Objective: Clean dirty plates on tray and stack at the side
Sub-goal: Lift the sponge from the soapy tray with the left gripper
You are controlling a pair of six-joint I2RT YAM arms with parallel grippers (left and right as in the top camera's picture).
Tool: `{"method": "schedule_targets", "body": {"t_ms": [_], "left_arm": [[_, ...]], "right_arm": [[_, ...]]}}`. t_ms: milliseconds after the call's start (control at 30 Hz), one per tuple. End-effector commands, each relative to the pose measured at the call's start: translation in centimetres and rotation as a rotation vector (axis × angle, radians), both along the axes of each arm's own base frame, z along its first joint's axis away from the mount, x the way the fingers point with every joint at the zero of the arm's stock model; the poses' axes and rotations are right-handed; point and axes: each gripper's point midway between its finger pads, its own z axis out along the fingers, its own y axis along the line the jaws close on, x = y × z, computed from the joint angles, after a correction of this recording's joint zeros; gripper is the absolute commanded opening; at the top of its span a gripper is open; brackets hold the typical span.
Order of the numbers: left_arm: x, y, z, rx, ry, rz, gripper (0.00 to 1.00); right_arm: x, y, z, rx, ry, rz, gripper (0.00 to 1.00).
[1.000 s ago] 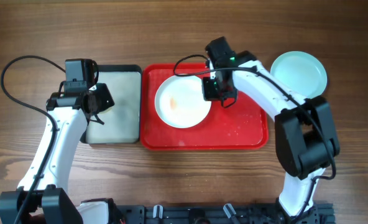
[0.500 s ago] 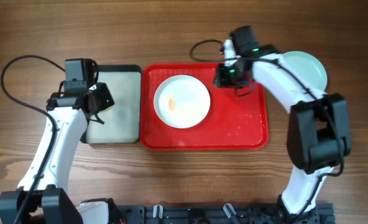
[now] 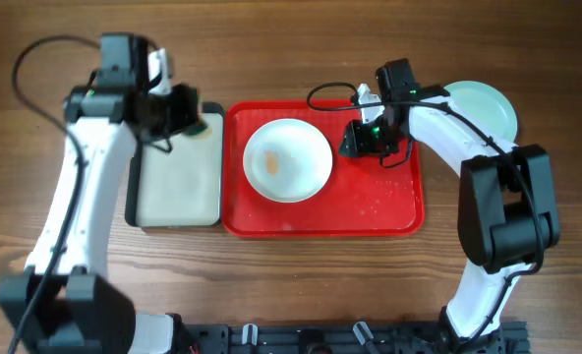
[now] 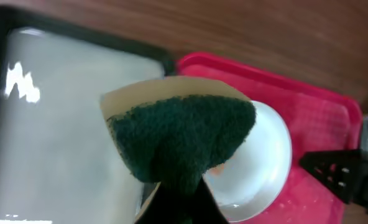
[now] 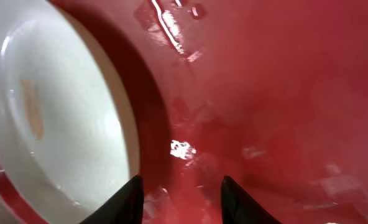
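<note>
A white plate point(image 3: 289, 160) with an orange-yellow smear lies on the left half of the red tray point(image 3: 384, 208). It also shows in the left wrist view point(image 4: 265, 163) and the right wrist view point(image 5: 53, 118). A pale turquoise plate point(image 3: 490, 110) lies on the table right of the tray, partly hidden by my right arm. My left gripper point(image 3: 195, 123) is shut on a dark green sponge point(image 4: 181, 140) with a pale backing, above the black-rimmed tray's far right corner. My right gripper point(image 3: 355, 141) is open and empty, low over the red tray point(image 5: 283, 93), just right of the white plate.
A black-rimmed tray point(image 3: 178, 182) with a pale inside sits left of the red tray, also in the left wrist view point(image 4: 41, 124). Water droplets lie on the red tray's right half. Bare wooden table lies in front and behind.
My left gripper has lifted and moved right toward the red tray with the sponge. My right gripper has stayed beside the white plate.
</note>
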Motion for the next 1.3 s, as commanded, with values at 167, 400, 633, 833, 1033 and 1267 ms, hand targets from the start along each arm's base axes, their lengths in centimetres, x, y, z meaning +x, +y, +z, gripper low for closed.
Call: {"method": "schedule_targets", "body": {"t_ms": [167,400,633,833,1033,1267], "left_arm": [[1.0,-11.0,-7.6,-0.013,0.128,-0.23,0.04],[0.8,-11.6,-9.4,-0.006,0.165,-0.243,0.04],[0.7,-11.7,-9.5,-0.005,0.169,-0.246,0.04],[-0.4,-11.3,-11.2,0.002,0.205,-0.246,0.04],[-0.9,-11.2,-12.1,0.004,0.214,-0.244,0.04],[-1.4,-11.1,-13.3,0.007,0.226,-0.221,0.04]], "right_arm": [[-1.5,3.2,1.3,0.108,0.018,0.064,0.37],[-0.8,3.9,0.5,0.006,-0.028,0.034,0.24],[-0.4,3.7,0.1,-0.066,-0.053,0.01,0.18],[-0.5,3.7,0.1,-0.063,-0.05,0.01,0.06],[-0.6,3.7,-0.4,-0.063,-0.019,-0.029,0.04],[-0.6,3.7,-0.4,-0.062,-0.016,-0.036,0.04]]}}
